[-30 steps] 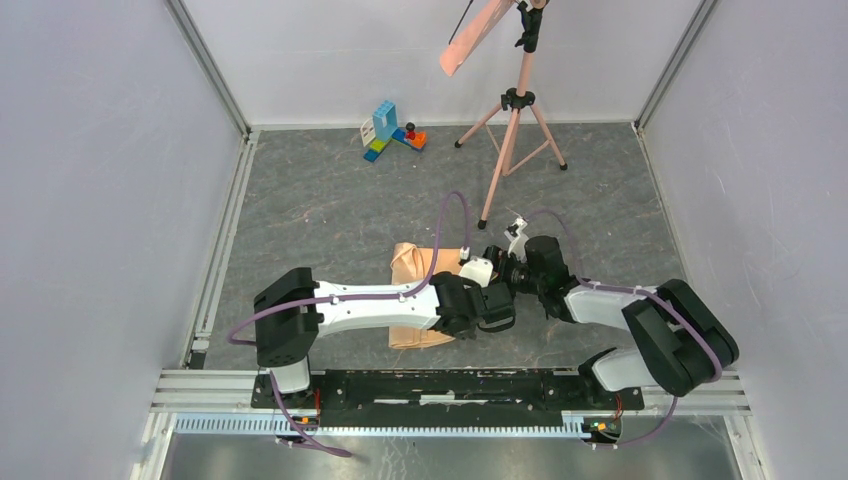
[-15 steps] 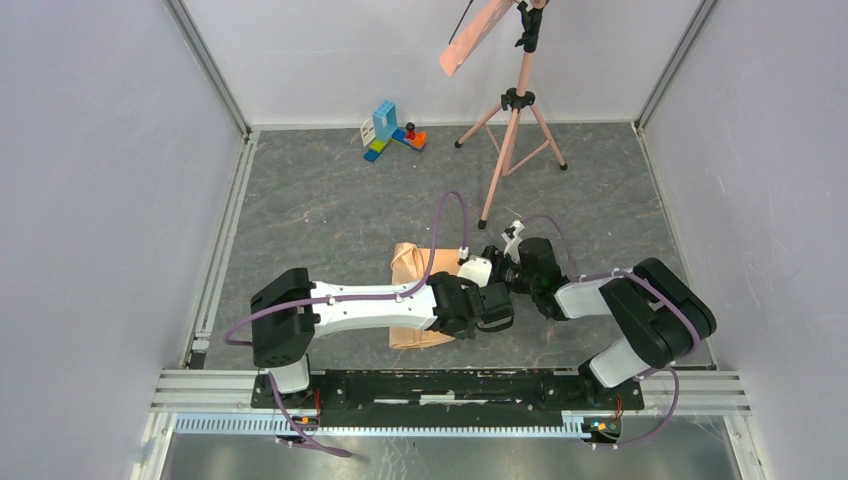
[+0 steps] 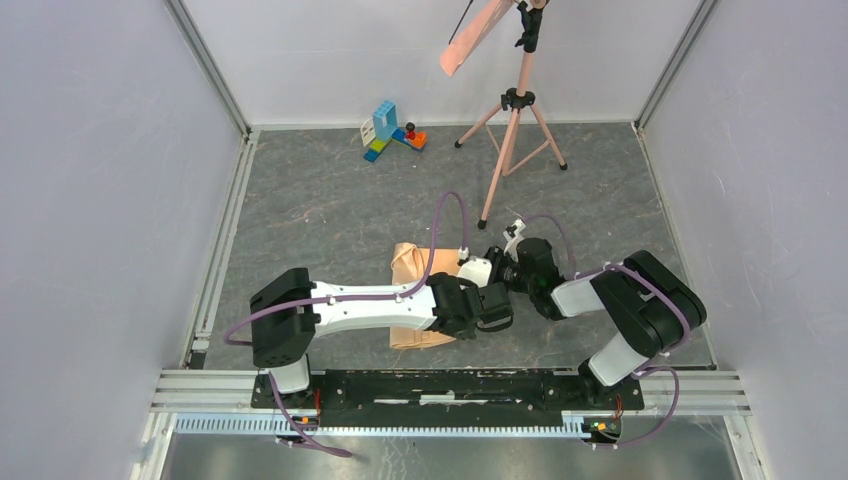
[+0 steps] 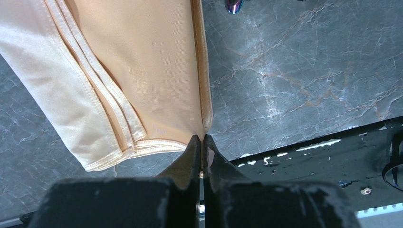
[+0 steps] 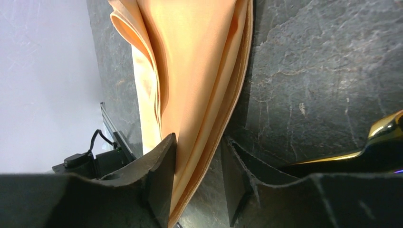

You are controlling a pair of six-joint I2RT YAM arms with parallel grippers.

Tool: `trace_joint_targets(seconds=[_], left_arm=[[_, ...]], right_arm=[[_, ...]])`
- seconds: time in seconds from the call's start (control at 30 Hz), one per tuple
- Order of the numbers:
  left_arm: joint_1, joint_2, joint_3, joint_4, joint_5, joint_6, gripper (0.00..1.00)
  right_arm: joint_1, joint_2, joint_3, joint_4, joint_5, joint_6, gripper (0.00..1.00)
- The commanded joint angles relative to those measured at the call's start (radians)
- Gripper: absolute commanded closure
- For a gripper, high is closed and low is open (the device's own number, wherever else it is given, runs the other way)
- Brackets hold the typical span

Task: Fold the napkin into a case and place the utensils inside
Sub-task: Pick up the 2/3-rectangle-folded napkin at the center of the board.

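Observation:
The peach-tan napkin (image 3: 410,262) lies folded in layers, an oblong on the grey table under both wrists. My left gripper (image 4: 203,140) is shut on its near right corner, with the hem pinched between the fingertips. Seen from the left wrist, the napkin (image 4: 142,61) spreads up and to the left. My right gripper (image 5: 199,152) stands open around the layered edge of the napkin (image 5: 195,61). Its left finger (image 5: 164,171) touches the cloth and its right finger (image 5: 237,175) stands a little off it. One iridescent utensil shows only its tip (image 4: 234,4). Its gold end (image 5: 380,137) lies on the table beside the right gripper.
A pink tripod (image 3: 512,130) with a salmon strip (image 3: 475,35) on top stands at the back of the table. Toy blocks (image 3: 392,130) sit at the back centre. The black base rail (image 4: 332,156) runs along the near edge, and white walls close in both sides.
The right gripper's jaws have narrowed around the napkin's edge, and the right arm's elbow has swung in towards the left. The left arm and its grip have not moved.

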Motion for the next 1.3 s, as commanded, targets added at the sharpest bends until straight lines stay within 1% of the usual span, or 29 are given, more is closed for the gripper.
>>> trace_joint_targets(seconds=[0.0,0.07,0.13,0.17,0.2,0.23,0.33,0.37,0.43,0.53,0.6,0.63,0.73,0.83,0.97,1.13,1.27], left_arm=[[0.002,-0.025,-0.006,0.046,0.014,0.047,0.98],[0.002,-0.023,-0.011,0.063,0.026,0.05,0.98],[0.003,-0.02,-0.013,0.079,0.041,0.05,0.97],[0.004,-0.019,-0.014,0.088,0.052,0.054,0.95],[0.004,-0.02,-0.018,0.096,0.061,0.053,0.91],[0.004,-0.034,-0.031,0.117,0.07,0.051,0.83],[0.015,-0.124,-0.125,0.219,0.097,0.041,0.58],[0.031,-0.164,-0.172,0.256,0.113,0.035,0.53],[0.087,-0.263,-0.278,0.363,0.178,0.013,0.46],[0.223,-0.416,-0.449,0.512,0.315,-0.019,0.43],[0.336,-0.489,-0.534,0.591,0.394,-0.031,0.44],[0.402,-0.511,-0.562,0.614,0.432,-0.031,0.46],[0.548,-0.526,-0.609,0.661,0.477,-0.024,0.61],[0.638,-0.494,-0.633,0.723,0.491,-0.019,0.73],[0.704,-0.443,-0.659,0.781,0.472,-0.029,0.83],[0.719,-0.336,-0.662,0.831,0.481,0.012,0.88],[0.721,-0.273,-0.682,0.851,0.461,0.02,0.9]], right_arm=[[0.003,0.017,0.033,0.046,0.044,-0.035,0.59],[0.002,0.03,0.034,0.072,0.039,-0.04,0.69],[0.003,0.041,0.027,0.118,0.025,-0.037,0.82],[0.003,0.044,0.023,0.133,0.023,-0.04,0.9],[0.003,0.044,0.019,0.147,0.024,-0.049,0.96],[0.003,0.044,0.017,0.161,0.022,-0.059,1.0],[0.002,0.044,0.024,0.154,0.015,-0.111,1.0],[0.002,0.044,0.032,0.142,0.014,-0.13,1.0],[0.003,0.049,0.048,0.111,0.01,-0.168,1.0],[0.003,0.048,0.068,0.083,0.004,-0.21,1.0],[0.003,0.046,0.083,0.056,0.007,-0.232,1.0],[0.004,0.043,0.092,0.038,0.012,-0.245,1.0],[0.007,0.033,0.116,-0.015,0.028,-0.277,1.0],[0.013,0.027,0.135,-0.056,0.042,-0.292,1.0],[0.037,0.013,0.18,-0.14,0.087,-0.327,1.0],[0.075,0.003,0.244,-0.243,0.16,-0.358,1.0],[0.106,-0.001,0.294,-0.315,0.205,-0.359,1.0]])
